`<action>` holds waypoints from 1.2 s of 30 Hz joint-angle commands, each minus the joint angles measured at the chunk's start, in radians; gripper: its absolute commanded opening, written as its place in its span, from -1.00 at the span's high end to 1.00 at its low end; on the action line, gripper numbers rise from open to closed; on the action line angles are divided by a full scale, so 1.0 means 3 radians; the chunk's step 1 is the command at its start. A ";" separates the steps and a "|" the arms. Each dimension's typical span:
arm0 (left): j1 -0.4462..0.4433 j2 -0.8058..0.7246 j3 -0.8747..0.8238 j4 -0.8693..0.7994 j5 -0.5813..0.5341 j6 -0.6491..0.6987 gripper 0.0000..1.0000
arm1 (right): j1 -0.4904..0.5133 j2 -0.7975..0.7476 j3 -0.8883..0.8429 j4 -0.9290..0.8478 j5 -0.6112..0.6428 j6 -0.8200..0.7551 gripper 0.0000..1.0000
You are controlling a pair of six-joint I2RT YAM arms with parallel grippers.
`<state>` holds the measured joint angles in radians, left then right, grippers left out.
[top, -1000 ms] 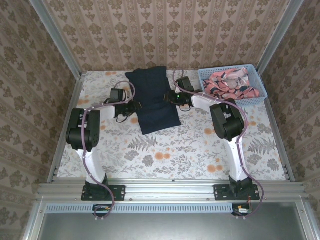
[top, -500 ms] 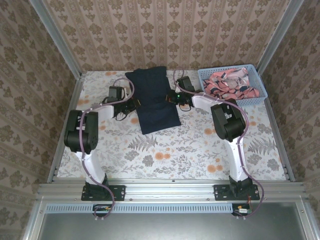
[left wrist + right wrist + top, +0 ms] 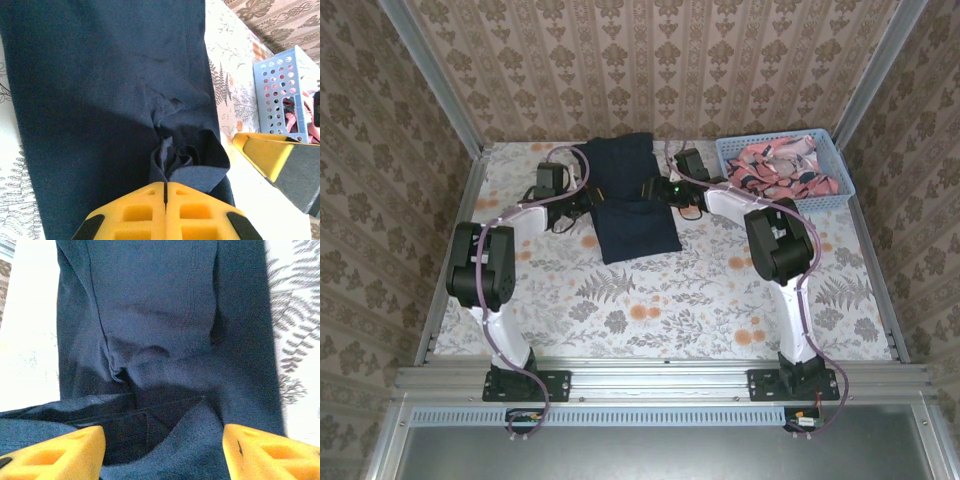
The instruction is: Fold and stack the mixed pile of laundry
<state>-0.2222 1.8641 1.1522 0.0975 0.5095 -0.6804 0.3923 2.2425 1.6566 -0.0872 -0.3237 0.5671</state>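
Just now, from above, the left arm sits a little nearer the far edge of the worktop [image 3: 670, 300] than a second ago, with one arm on each long side of the T-shirt [image 3: 625, 215]. The shirt lies as a dark strip running from the middle of the far edge toward the centre. The left pincer [image 3: 588, 196] touches its left side and the right pincer [image 3: 655, 190] its right side. The pink garment [image 3: 780, 165] is heaped in the blue basket [image 3: 840, 190] at the far right corner, and all of the pile looks untouched.

Seen from the left wrist, the left pincer [image 3: 165, 185] is pressed together with a small bunch of the T-shirt [image 3: 100, 90] gathered at its tip. It is pinching the cloth's edge. The basket [image 3: 280, 85] stands beyond.

Seen from the right wrist, the right pincer [image 3: 162, 445] is spread wide and grips nothing, after closing a moment earlier. A loose fold of the T-shirt [image 3: 160, 315] lies between its fingers.

I judge that the right side has just been let go while the left is still held. The shirt is narrowed lengthwise, but the fold across it is still to come, and stacking has not begun.
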 commanded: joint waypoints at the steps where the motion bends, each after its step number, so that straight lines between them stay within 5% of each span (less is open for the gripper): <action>1: -0.0011 0.0050 -0.0004 -0.0005 0.0055 0.0044 1.00 | 0.0078 0.0210 0.0197 -0.0168 -0.0059 -0.0064 -0.29; 5: -0.0011 0.0036 -0.0018 -0.0012 0.0052 0.0044 1.00 | 0.0117 0.0379 0.0370 -0.0292 0.0013 0.0001 -0.17; 11: -0.0011 0.0017 -0.0028 -0.0027 0.0045 0.0049 1.00 | 0.0103 0.0256 0.0350 -0.0211 0.0112 0.0058 1.00; 21: -0.0011 -0.0107 -0.0025 -0.0035 -0.0074 0.0119 1.00 | 0.0094 -0.0366 -0.0006 -0.0123 0.0497 -0.0006 1.00; 28: 0.0056 0.0335 0.0323 0.0008 -0.0167 0.0196 1.00 | 0.0065 0.0261 0.0662 -0.0184 0.0463 -0.0029 1.00; 29: 0.0060 0.0416 0.0384 0.0002 -0.0224 0.0212 0.97 | 0.0056 0.0401 0.0824 -0.0206 0.0454 0.0011 0.92; 31: 0.0083 0.0554 0.0534 -0.0131 -0.0298 0.0164 -0.63 | 0.0011 0.0612 0.1143 -0.0390 0.0466 0.0150 -0.23; 32: 0.0095 0.0576 0.0566 -0.0174 -0.0317 0.0143 -0.99 | -0.0015 0.0637 0.1220 -0.0437 0.0455 0.0220 -0.58; 33: 0.0088 0.0532 0.0533 -0.0188 -0.0381 0.0142 -1.00 | -0.0032 0.0578 0.1156 -0.0362 0.0445 0.0251 -0.98; 36: 0.0032 0.0229 0.0365 -0.0274 -0.0641 0.0342 -1.00 | -0.0025 0.0225 0.0728 -0.0139 0.0523 0.0196 -1.00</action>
<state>-0.2031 2.0197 1.2781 0.0677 0.3973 -0.6384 0.3927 2.3981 1.9289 -0.1429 -0.2001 0.6102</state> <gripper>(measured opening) 0.915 0.936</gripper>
